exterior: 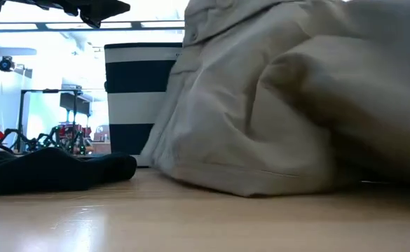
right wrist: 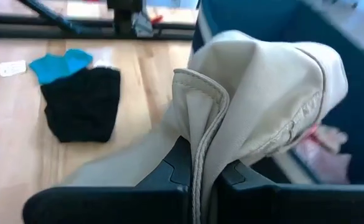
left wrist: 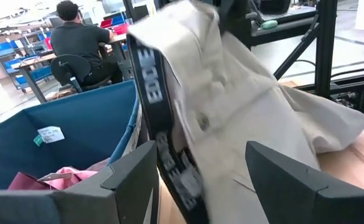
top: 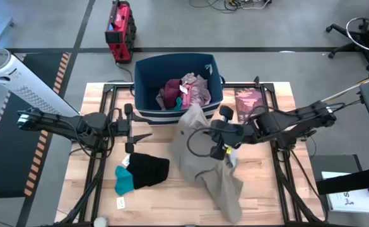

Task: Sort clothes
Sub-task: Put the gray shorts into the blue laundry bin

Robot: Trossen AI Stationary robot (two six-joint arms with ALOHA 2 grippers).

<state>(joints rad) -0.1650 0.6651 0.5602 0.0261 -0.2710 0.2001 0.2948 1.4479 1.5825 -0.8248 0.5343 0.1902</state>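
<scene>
Khaki trousers (top: 206, 161) take up the middle of the table (top: 279, 202), one end lifted toward the navy striped bin (top: 147, 69) and the rest trailing down toward the near edge in a loose heap. That raised end is pinched in the right gripper (top: 217, 140), whose fingers are clamped tight on a fold of the cloth; from its wrist camera the beige waistband seam rises straight out from between them. Across from it the left gripper (top: 143, 136) hangs just beside the bin's front corner with its fingers (left wrist: 129, 180) spread apart and nothing between them, the trousers and their dark lettered waistband (left wrist: 160, 124) hanging close in front of it. Inside the bin lie a mauve-pink shirt (top: 197, 88) and a maroon piece (top: 169, 93), bunched together against its near wall. On the wood to the left of the trousers sits a black garment (top: 147, 169), with a teal piece (top: 124, 180) touching its outer side. A reddish book (top: 248, 101) lies flat beside the bin on the right. Beyond the table a person (left wrist: 76, 43) sits at a desk, back turned.
</scene>
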